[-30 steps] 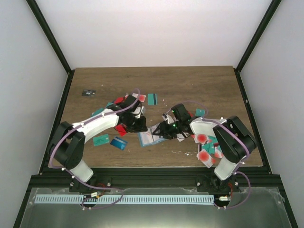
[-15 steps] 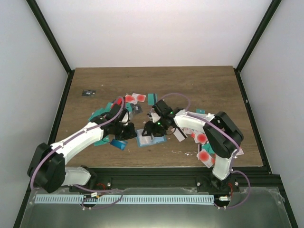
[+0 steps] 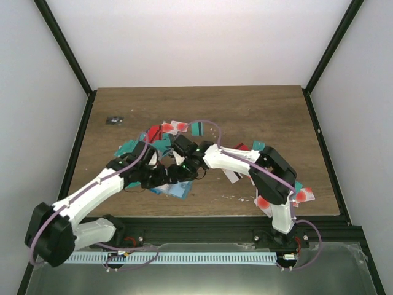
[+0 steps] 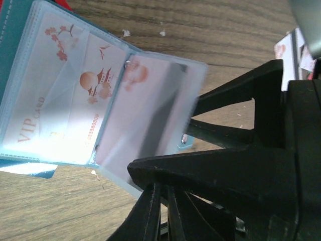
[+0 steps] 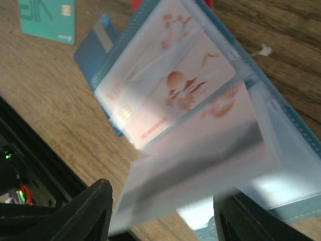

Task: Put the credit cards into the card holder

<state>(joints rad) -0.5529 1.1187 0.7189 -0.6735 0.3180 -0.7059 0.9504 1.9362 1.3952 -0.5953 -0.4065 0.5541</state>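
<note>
The card holder (image 3: 177, 190) lies open on the table, teal outside with clear pockets (image 4: 50, 100) inside; its teal edge also shows in the right wrist view (image 5: 301, 201). A white VIP card (image 4: 60, 118) with red art sits in a pocket (image 5: 170, 95). My right gripper (image 3: 183, 167) (image 5: 163, 216) is part open at a white card with a dark stripe (image 5: 190, 170) (image 4: 150, 113), and the card's front end lies over the holder's inner page. My left gripper (image 3: 164, 176) (image 4: 163, 203) is shut at the holder's near edge. Its tips are hidden under the right gripper's black fingers (image 4: 241, 95).
Loose cards lie behind the grippers (image 3: 153, 138), with red-circle ones (image 3: 175, 126) and a teal one (image 3: 196, 128). More lie at the right (image 3: 264, 200) (image 3: 305, 194). A teal card (image 5: 47, 17) and a blue card (image 5: 98, 47) lie beside the holder. A small dark object (image 3: 113, 120) sits far left.
My right gripper has moved left over the holder. My left arm has pulled back toward the near left, and the holder now lies further left and nearer.
</note>
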